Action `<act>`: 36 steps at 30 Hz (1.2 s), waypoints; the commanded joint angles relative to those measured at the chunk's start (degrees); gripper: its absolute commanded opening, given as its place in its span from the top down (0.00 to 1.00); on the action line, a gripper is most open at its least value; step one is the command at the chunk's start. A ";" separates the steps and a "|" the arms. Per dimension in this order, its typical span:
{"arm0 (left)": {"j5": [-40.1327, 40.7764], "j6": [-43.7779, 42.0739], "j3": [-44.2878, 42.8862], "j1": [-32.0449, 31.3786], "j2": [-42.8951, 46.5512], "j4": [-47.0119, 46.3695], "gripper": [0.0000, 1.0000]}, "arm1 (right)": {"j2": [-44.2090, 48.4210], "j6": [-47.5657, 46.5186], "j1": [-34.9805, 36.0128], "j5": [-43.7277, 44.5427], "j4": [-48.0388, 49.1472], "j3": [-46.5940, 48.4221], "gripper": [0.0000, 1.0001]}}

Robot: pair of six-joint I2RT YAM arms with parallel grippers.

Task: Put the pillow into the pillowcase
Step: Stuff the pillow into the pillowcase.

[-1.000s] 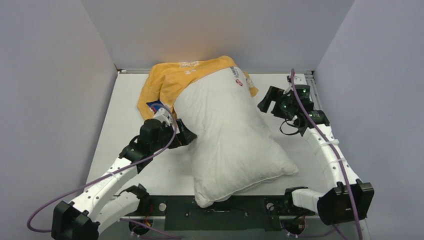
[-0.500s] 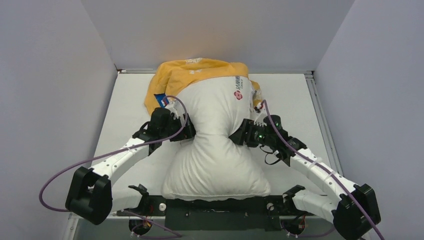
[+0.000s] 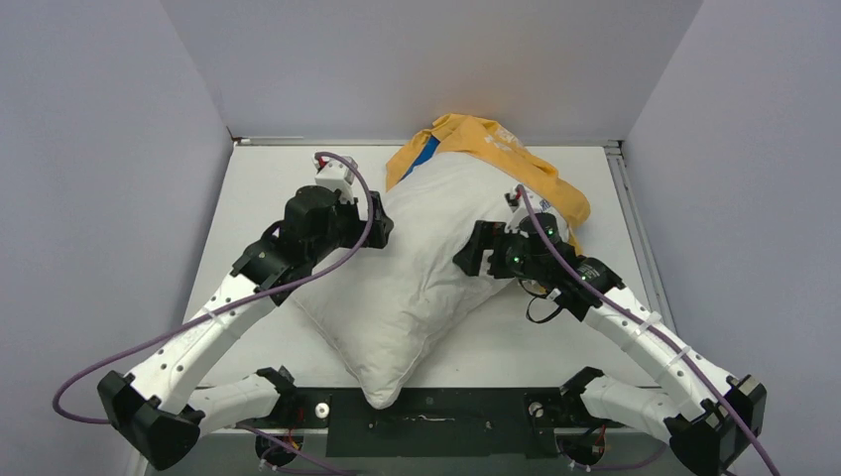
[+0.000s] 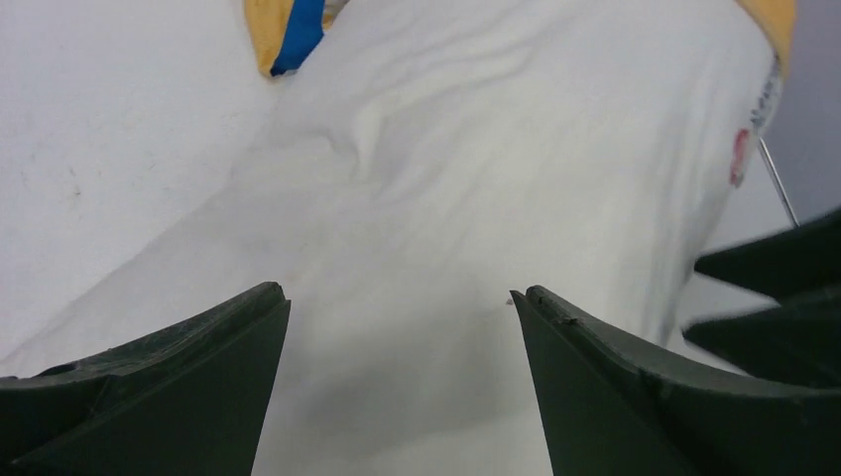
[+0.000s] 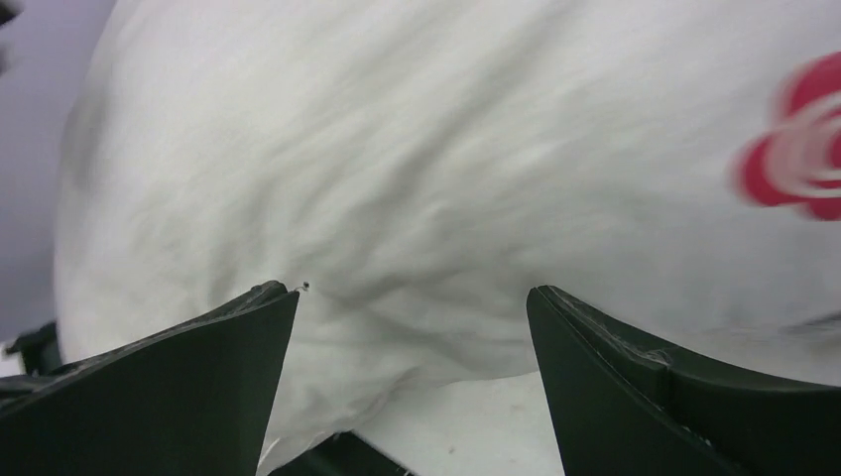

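Note:
The plump off-white pillow lies diagonally, its near corner by the arm bases and its far end at the back right. The orange-yellow pillowcase, with a strip of blue showing, is bunched over that far end. My left gripper is against the pillow's left flank, and in the left wrist view my left gripper is open with pillow fabric just ahead. My right gripper sits at the pillow's right flank. Seen from its own wrist, my right gripper is open, facing the pillow and its red logo.
The white table is boxed in by grey walls on the left, back and right. A dark rail with the arm bases runs along the near edge. Purple cables trail from both arms.
The pillow has swung from upright to diagonal, its far end and the pillowcase shifting right. Both grippers pressed in on its middle half a second ago and have stayed open.

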State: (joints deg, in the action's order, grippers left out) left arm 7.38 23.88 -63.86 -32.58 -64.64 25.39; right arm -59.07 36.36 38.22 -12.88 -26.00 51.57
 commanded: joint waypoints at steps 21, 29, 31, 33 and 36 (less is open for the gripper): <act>18.91 18.93 16.82 -34.35 1.85 -9.37 0.17 | -25.97 -7.87 4.14 -6.98 19.65 7.77 0.10; 22.02 18.20 19.56 -31.66 1.44 -11.15 0.18 | -15.54 -10.84 5.51 7.17 15.23 4.12 0.10; 22.54 18.88 20.41 -29.81 0.16 -10.93 0.21 | -9.96 -10.80 3.87 14.02 13.70 1.29 0.10; 21.98 19.49 21.80 -27.10 -1.29 -11.00 0.27 | -5.07 -10.55 -0.23 18.13 12.47 -1.41 0.10; 19.29 20.55 24.10 -22.69 -3.25 -10.67 0.35 | -0.89 -10.28 -10.15 18.85 12.29 -5.26 0.10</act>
State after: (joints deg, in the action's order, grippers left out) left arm 30.96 41.50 -44.14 -60.40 -64.07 14.02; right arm -65.60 26.11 38.54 -0.49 -12.58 50.02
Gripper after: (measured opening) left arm 0.690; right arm 0.898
